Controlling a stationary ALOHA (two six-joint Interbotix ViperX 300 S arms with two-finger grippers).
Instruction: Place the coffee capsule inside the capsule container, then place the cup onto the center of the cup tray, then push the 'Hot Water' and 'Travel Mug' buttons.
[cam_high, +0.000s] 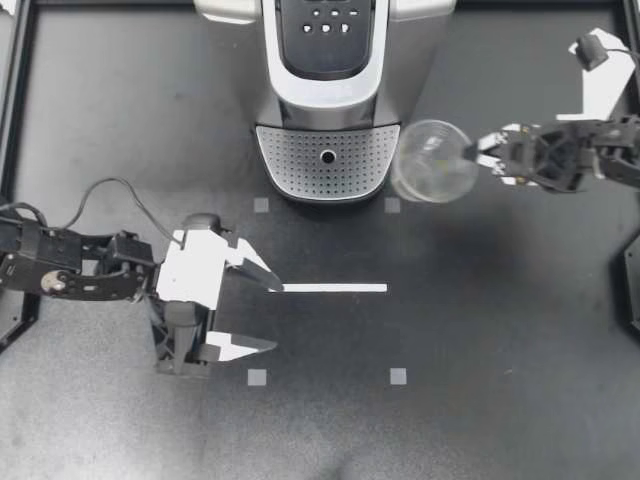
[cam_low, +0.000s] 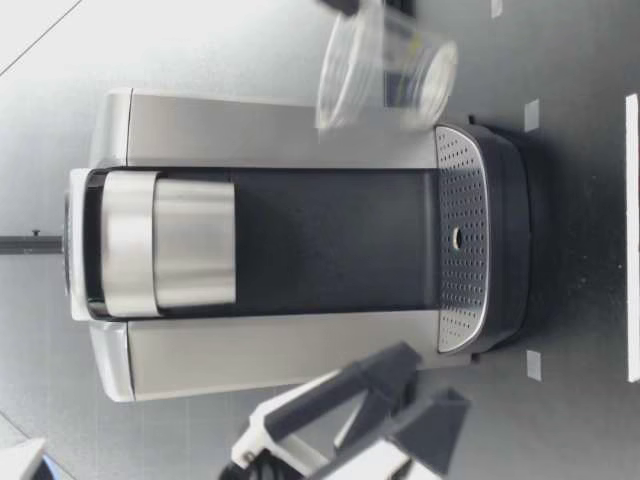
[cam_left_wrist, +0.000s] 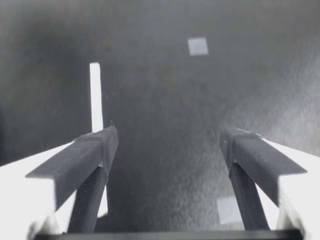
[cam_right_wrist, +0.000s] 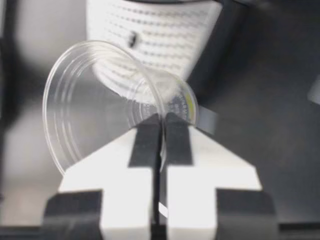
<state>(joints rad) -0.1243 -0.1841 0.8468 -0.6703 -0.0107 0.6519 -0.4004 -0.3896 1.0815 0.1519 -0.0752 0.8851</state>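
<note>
Holding the cup (cam_high: 430, 165) aloft — rim pinched in the right gripper (cam_high: 473, 155) — needing centring over the cup tray (cam_high: 300, 165) just ahead; left gripper (cam_high: 272, 314) hanging spread.

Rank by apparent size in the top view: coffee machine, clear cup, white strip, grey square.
1. Coffee machine
2. Clear cup, held up in my right hand, so nearness may enlarge it
3. White strip, longer than the cup but thin
4. Grey square
</note>
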